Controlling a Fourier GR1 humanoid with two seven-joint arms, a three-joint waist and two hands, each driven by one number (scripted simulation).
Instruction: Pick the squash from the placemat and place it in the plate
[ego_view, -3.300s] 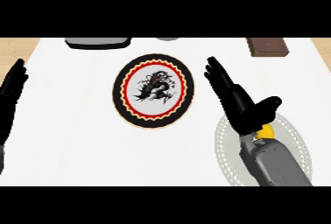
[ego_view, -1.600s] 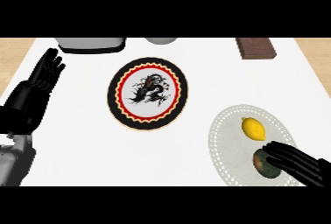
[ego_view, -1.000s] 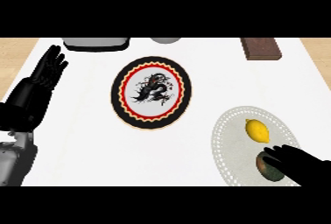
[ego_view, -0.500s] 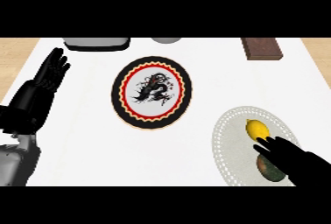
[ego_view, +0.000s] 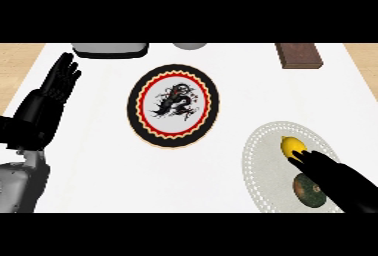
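Fingers straight and relaxed, the left hand (ego_view: 52, 95) rested open near the left edge of the counter (ego_view: 96, 165), holding nothing. Just right of it lay the plate (ego_view: 140, 107), black-rimmed with a red ring and a dark figure at its centre, and nothing was on it. Further right sat the placemat (ego_view: 258, 155), pale and lacy, with a lemon (ego_view: 293, 146) on its upper part and the squash (ego_view: 310, 191), dark green, below it, both untouched in their places. The right hand (ego_view: 336, 177) reached in over the mat, its fingertips at the lemon's lower edge and its palm beside the squash; its fingers looked extended, closed on nothing. By my judgement the grasp, the carry and the placing were all left to do.
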